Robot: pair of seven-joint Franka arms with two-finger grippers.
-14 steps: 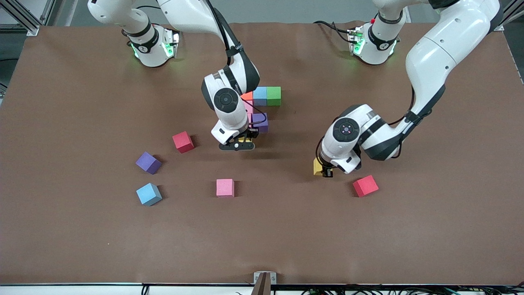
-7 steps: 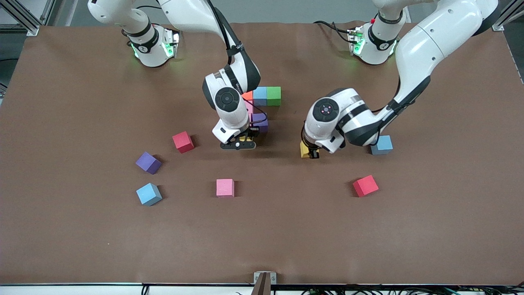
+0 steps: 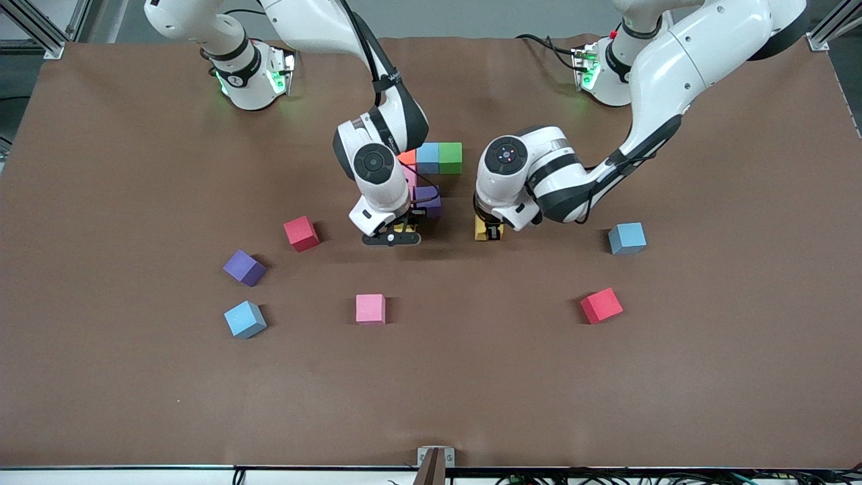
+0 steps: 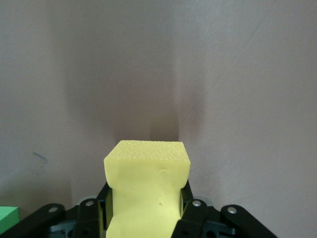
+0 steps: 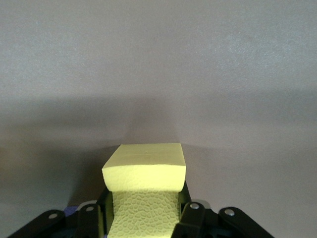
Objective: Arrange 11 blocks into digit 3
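Left claw [image 3: 489, 232] is gripping a yellow block [image 4: 146, 191], squeezed between its fingers; right claw [image 3: 394, 236] is clamping another yellow block [image 5: 144, 193] beside the purple block [image 3: 429, 200].

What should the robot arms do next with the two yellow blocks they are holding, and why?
Probably the right gripper should set its yellow block down first, beside the purple cube, because it hangs right at the started figure with the green cube. The left gripper, shut on the other yellow block, is close beside and should likely wait.
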